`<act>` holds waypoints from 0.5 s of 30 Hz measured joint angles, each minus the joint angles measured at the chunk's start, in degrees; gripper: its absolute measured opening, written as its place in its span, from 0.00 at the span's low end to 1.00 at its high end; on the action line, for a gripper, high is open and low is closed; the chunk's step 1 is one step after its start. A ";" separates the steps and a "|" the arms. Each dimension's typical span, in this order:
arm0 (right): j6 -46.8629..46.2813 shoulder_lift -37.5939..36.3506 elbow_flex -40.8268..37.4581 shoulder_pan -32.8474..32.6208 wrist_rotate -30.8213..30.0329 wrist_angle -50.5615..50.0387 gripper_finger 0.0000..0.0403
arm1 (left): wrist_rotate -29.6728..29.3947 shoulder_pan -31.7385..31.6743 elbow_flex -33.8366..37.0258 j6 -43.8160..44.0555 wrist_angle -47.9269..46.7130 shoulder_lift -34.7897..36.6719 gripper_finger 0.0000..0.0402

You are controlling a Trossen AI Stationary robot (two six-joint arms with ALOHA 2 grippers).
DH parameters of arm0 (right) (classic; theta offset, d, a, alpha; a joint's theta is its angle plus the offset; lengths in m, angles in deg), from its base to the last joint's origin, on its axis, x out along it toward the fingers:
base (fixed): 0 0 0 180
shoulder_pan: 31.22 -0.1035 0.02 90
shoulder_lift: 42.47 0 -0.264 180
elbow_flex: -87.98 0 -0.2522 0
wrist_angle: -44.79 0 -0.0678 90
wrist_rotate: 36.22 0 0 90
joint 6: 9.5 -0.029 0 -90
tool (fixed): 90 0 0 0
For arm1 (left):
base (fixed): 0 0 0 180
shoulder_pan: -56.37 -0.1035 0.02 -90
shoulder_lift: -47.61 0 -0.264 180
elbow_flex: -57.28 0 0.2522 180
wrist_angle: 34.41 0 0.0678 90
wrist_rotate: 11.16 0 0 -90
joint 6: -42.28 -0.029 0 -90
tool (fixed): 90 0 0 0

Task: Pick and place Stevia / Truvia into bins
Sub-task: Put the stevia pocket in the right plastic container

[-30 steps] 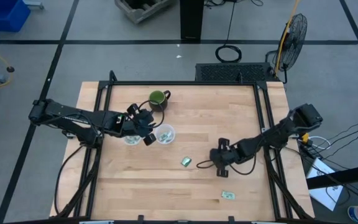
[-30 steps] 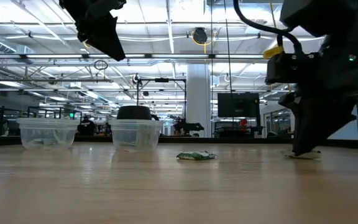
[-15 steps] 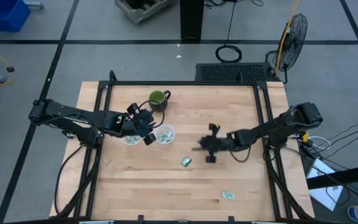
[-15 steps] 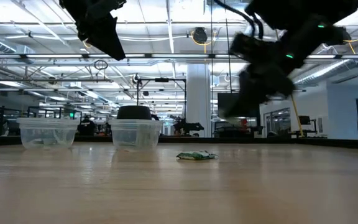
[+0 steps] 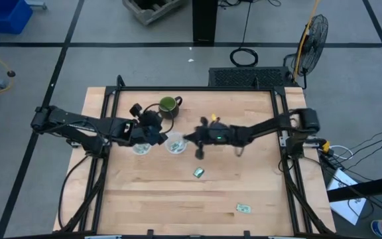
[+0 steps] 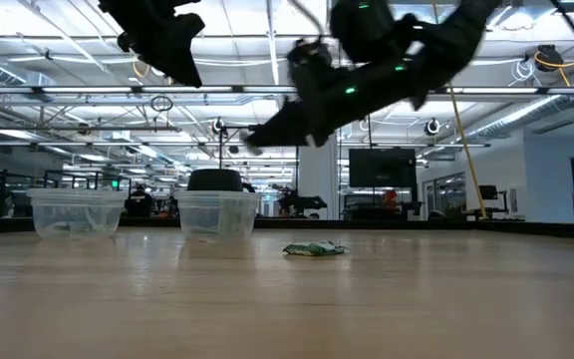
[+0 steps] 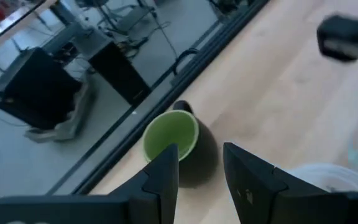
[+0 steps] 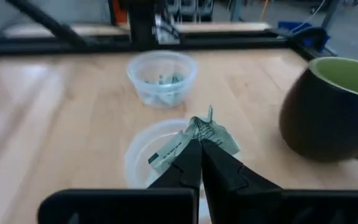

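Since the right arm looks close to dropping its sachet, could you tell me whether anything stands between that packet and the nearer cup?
Nothing visible does. The right gripper holds the sachet over the nearer cup, whose mouth is open; the green mug stands off to one side.

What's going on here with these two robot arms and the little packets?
The right gripper is pinching a Stevia sachet above a clear cup, seemingly about to drop it in. The left gripper hovers open near the green mug. Two sachets lie on the table.
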 joint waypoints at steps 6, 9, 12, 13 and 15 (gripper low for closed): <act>3.13 8.25 15.54 0.97 -0.02 -20.60 0.00 | 2.12 -1.81 0.02 0.00 -0.10 0.00 0.33; 4.69 10.12 18.53 1.09 -0.01 -24.10 0.00 | 4.17 -2.30 0.02 0.00 -0.48 0.00 0.33; 4.10 10.07 18.43 1.09 0.96 -24.48 0.00 | 4.51 -2.36 0.02 0.00 -0.64 0.00 0.33; 3.44 9.99 18.11 1.13 1.59 -24.35 0.01 | 4.61 -2.38 0.02 0.00 -0.86 0.00 0.33; 1.84 9.97 17.65 1.24 2.02 -24.38 0.03 | 4.59 -2.52 0.02 0.00 -0.90 0.00 0.33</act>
